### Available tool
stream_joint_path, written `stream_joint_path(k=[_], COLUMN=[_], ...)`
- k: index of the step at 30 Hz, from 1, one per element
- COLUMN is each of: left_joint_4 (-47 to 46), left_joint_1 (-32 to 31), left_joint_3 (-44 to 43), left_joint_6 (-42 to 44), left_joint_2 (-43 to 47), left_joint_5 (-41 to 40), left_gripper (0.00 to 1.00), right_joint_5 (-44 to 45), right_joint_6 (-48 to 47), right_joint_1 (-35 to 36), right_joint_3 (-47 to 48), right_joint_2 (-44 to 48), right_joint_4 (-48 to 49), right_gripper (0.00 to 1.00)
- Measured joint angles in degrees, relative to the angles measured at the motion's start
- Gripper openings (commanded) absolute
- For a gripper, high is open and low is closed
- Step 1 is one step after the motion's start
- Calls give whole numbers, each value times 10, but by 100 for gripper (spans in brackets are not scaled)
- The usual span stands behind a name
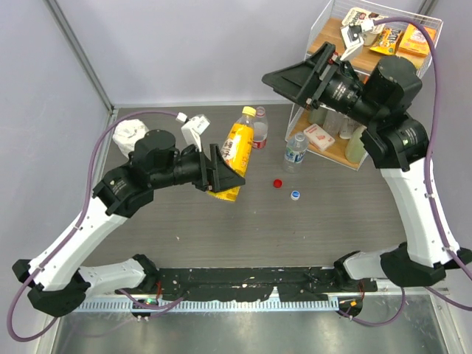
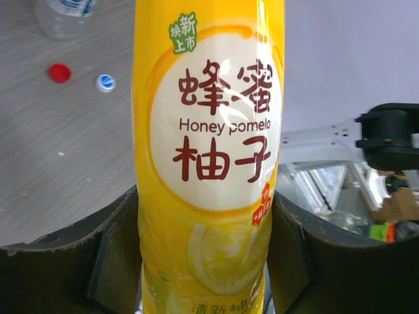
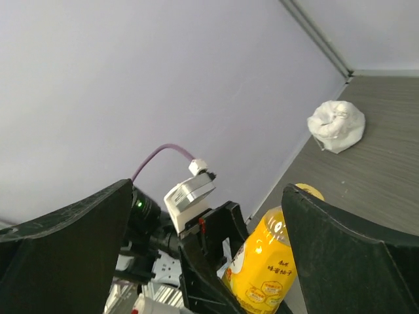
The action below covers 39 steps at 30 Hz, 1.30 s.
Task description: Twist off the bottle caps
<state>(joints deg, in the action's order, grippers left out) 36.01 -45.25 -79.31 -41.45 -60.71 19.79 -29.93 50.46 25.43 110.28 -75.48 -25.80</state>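
The top view looks down from high above the yellow bottle (image 1: 238,150) on its near side, far off, covering the whole table (image 1: 221,236). The left wrist view sits right against the bottle, facing its label (image 2: 219,124). The right wrist view faces the bottle from its right, well apart. All three views share the bottle.

A dark grey wood-grain table (image 1: 332,221) fills the middle; pale lilac walls (image 1: 184,51) enclose it at 9 and 12 o'clock; a wooden shelf (image 1: 341,153) with clear sides stands at 1 o'clock; a brushed metal sheet (image 1: 243,335) lies at 6 o'clock; the light is soft and even.
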Motion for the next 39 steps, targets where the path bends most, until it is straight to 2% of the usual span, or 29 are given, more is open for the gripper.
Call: stream_joint_path(k=[9, 15, 21, 26, 36, 39], left_joint_4=[126, 183, 237, 261, 291, 294], left_joint_1=[0, -5, -42, -79, -120, -122], left_joint_3=[-124, -182, -213, -219, -247, -247], left_joint_6=[91, 143, 186, 201, 209, 209], left_joint_2=[-78, -122, -165, -187, -209, -210], left_joint_5=[-122, -181, -251, -296, -357, -367], left_gripper=[24, 24, 23, 22, 20, 19], right_joint_5=[90, 121, 124, 123, 144, 146], right_joint_6=[-36, -42, -42, -40, -34, -34], right_joint_1=[0, 0, 22, 41, 42, 42], right_joint_3=[200, 209, 215, 213, 200, 191], right_joint_2=[-172, -210, -213, -215, -220, -220], right_joint_4=[-207, -290, -309, -312, -334, -334], right_gripper=[98, 96, 91, 74, 72, 68])
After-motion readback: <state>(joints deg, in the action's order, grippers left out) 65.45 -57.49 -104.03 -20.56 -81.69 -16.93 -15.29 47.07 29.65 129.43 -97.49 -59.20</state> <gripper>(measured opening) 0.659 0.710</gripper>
